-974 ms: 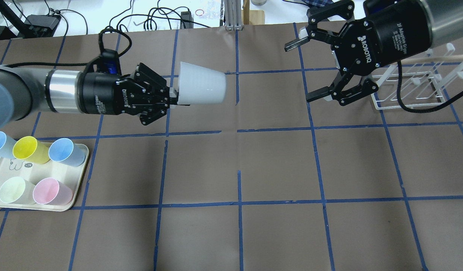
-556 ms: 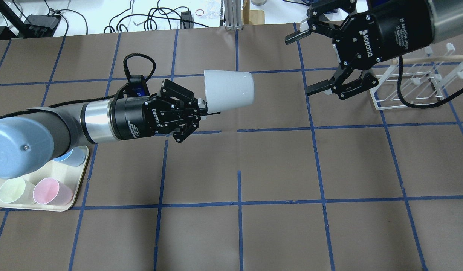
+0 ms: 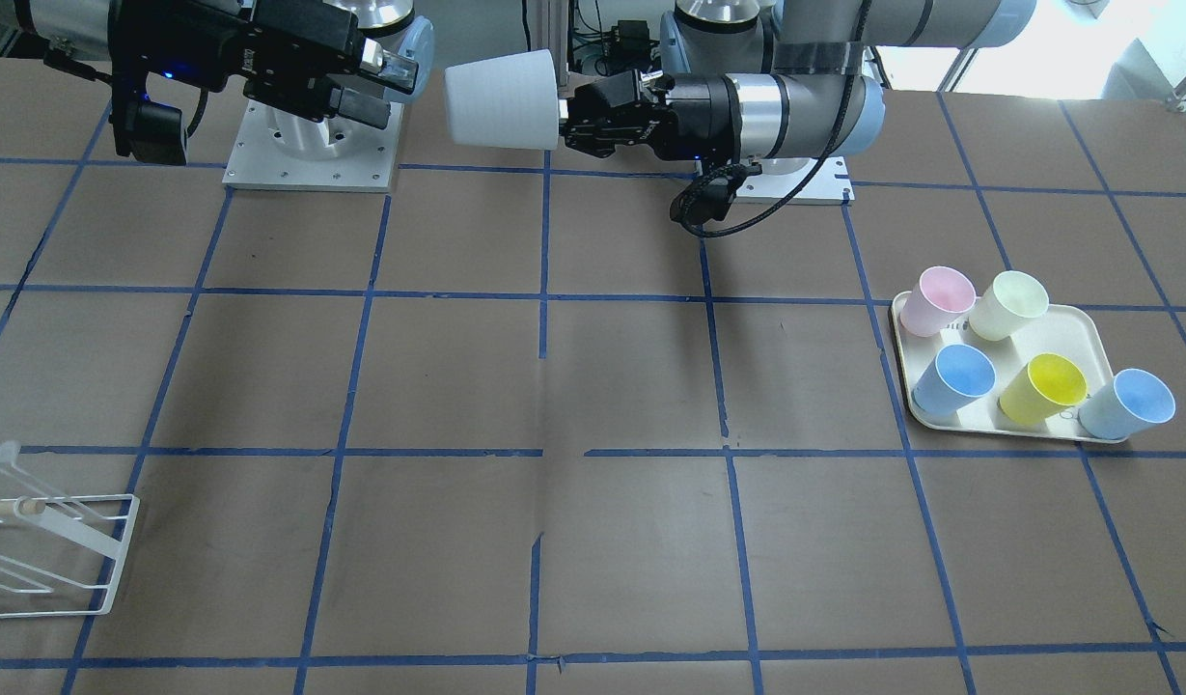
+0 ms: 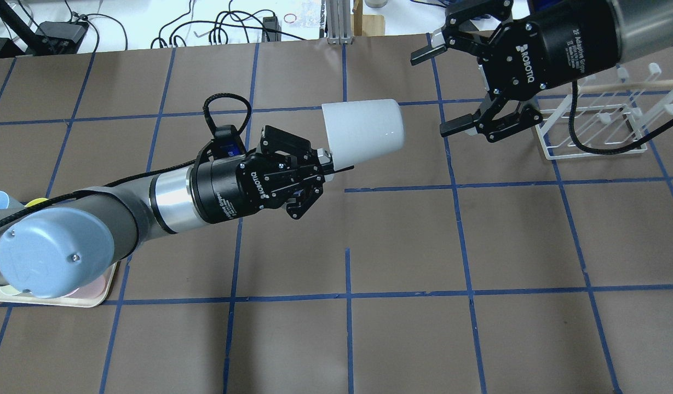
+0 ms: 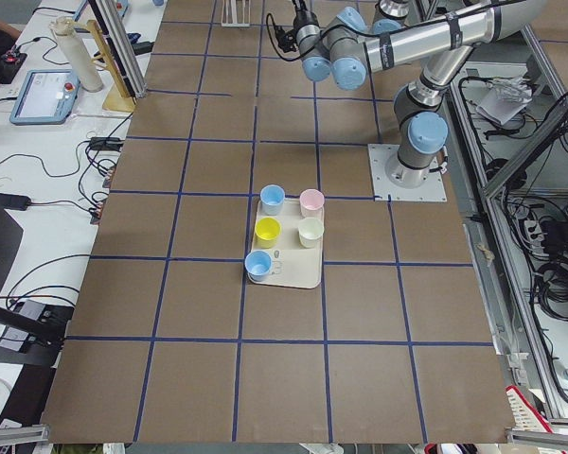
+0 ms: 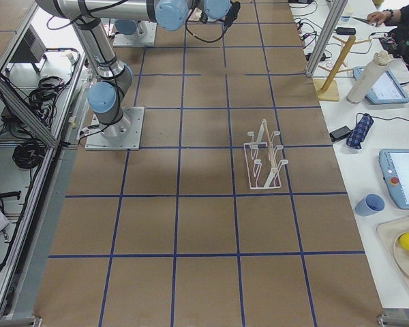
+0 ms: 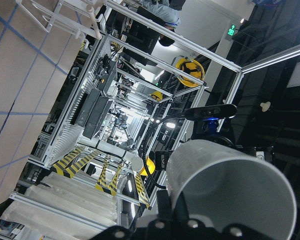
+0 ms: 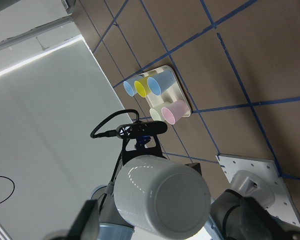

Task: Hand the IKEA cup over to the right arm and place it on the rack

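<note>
1. Overhead exterior view: the IKEA cup [image 4: 363, 131] is held in the air on its side, above the table [image 4: 402, 241], at about 12 o'clock from the picture's middle. Its closed base points toward 3 o'clock and its mouth toward 9.
2. The left gripper [image 4: 326, 163] reaches in from 8 o'clock, its fingers pinched tight on the cup's rim.
3. The right gripper [image 4: 438, 92] hangs at 2 o'clock from the cup, near it but apart. Its jaws are spread wide and turned toward the cup's base.
4. The rack [image 4: 593, 128] stands on the table at 3 o'clock from the cup, beyond the right gripper.
5. In the front-facing view a tray [image 3: 1085, 338] lies at 3 o'clock. It holds a pink cup [image 3: 932, 299], a cream-green cup [image 3: 1009, 304], a yellow cup [image 3: 1041, 386] and two light blue cups [image 3: 954, 378], all upright.
6. In the right wrist view the cup's round base faces the camera.
</note>
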Robot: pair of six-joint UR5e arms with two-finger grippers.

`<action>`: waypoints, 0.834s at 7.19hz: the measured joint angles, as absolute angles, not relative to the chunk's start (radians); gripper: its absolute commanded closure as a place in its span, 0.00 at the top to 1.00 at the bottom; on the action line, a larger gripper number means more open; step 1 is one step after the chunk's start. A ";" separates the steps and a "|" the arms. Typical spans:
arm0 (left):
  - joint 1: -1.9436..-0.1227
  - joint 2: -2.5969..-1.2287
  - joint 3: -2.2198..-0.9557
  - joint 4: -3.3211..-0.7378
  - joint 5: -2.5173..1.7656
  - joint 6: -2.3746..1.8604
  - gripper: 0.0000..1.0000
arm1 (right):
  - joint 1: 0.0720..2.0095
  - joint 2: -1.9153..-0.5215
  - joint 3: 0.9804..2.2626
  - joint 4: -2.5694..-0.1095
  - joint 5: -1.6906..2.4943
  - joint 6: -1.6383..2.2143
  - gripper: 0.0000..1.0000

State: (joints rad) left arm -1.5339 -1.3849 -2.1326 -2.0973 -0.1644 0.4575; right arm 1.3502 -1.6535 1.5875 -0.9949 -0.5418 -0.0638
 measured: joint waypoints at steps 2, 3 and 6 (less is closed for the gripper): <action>-1.539 -1.371 -2.148 -2.072 -0.189 0.460 0.00 | 1.350 -1.649 1.591 -0.994 -0.542 -0.185 1.00; -1.542 -1.369 -2.148 -2.063 -0.202 0.462 0.00 | 1.350 -1.648 1.598 -0.981 -0.541 -0.256 1.00; -1.547 -1.369 -2.146 -2.038 -0.206 0.466 0.00 | 1.353 -1.650 1.614 -0.959 -0.488 -0.310 1.00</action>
State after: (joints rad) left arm -1.5469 -1.3694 -2.1460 -2.0385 -0.2059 0.4662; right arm 1.3532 -1.6497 1.6136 -0.9587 -0.4885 -0.3098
